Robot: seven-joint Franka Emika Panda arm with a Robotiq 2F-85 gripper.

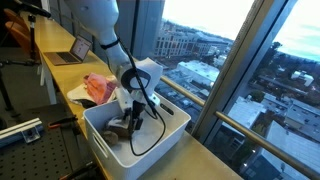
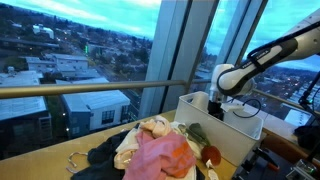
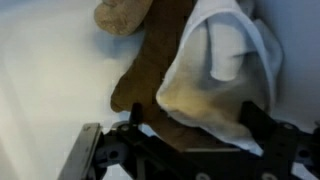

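Wrist view: black two-finger claw (image 3: 185,140), jaws spread wide and released, gripping nothing.

- Item 1: crumpled white cloth (image 3: 225,70), lying between the jaws and nearest the right one; whether it touches a finger cannot be told.
- Item 2: flat brown cloth (image 3: 145,80), beneath the white cloth.
- Item 3: tan rounded fabric piece (image 3: 120,15), at the far end of the brown cloth.
- Item 4: white rectangular plastic bin (image 1: 100,135), holding items 1–3. In both exterior views the claw (image 1: 135,110) (image 2: 215,103) reaches down inside its walls (image 2: 240,138).
- Item 5: pale wooden counter (image 1: 195,160), carrying the bin, along a glass window wall.
- Item 6: heap of clothes topped by a pink garment (image 1: 97,88) (image 2: 160,155), just beside the bin.
- Item 7: open laptop (image 1: 72,52), well apart, farther along the counter; screen too small to read.
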